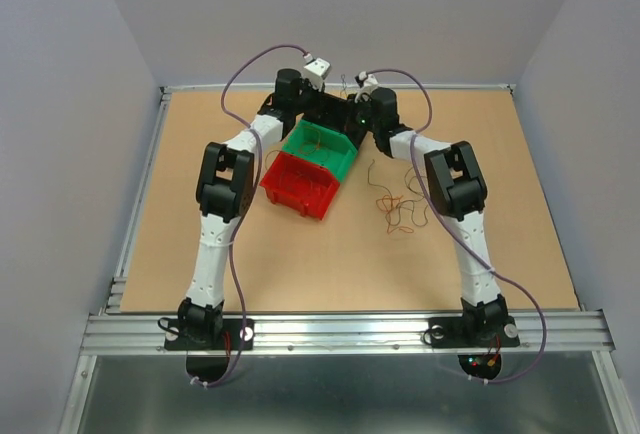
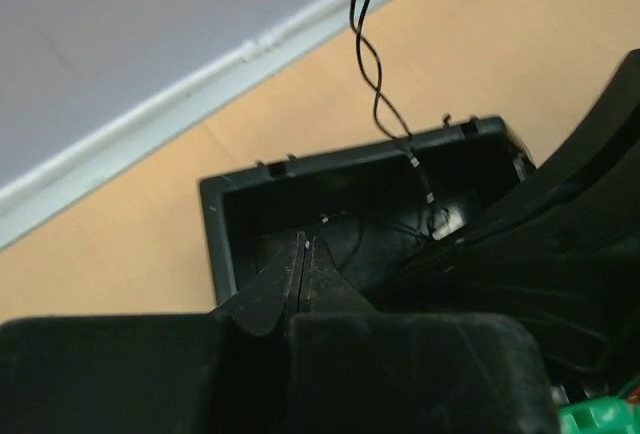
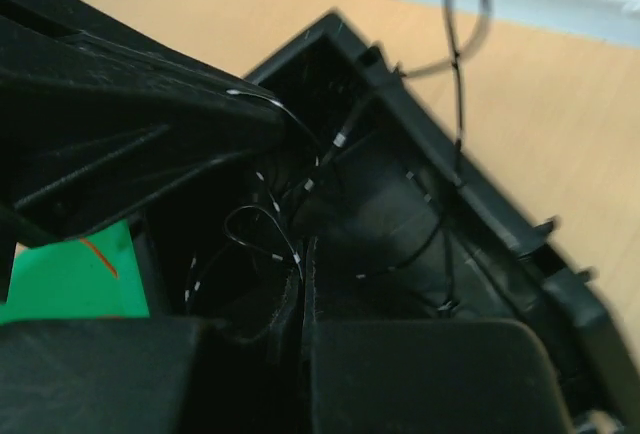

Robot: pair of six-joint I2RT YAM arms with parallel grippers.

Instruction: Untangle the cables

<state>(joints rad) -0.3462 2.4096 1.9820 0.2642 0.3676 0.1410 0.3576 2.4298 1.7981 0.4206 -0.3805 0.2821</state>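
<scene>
Cables (image 1: 395,204): a loose tangle of thin red, orange and dark strands is seen lying on the table (image 1: 500,254), right of its middle and just beside the right arm's elbow.
Black bin (image 1: 330,112): it is set at the middle of the far edge. Thin black wires (image 3: 270,219) with pale marks are looped inside it. One twisted wire (image 2: 372,74) is seen rising above its far rim.
Green bin (image 1: 325,164): it is placed just in front of the black bin, and an orange strand (image 3: 100,254) is seen in it.
Red bin (image 1: 298,189): it is placed against the green bin's near left side.
Left pincer (image 2: 303,246): its fingers are pressed together, with the tip held inside the black bin. A wire runs close by the tip, but it cannot be told whether it is pinched.
Right pincer (image 3: 305,254): its fingers are pressed together, also inside the black bin. A wire loop ends at the tip, but a grip on it cannot be told.
Arms: both are stretched to the far edge and meet over the black bin from either side.
</scene>
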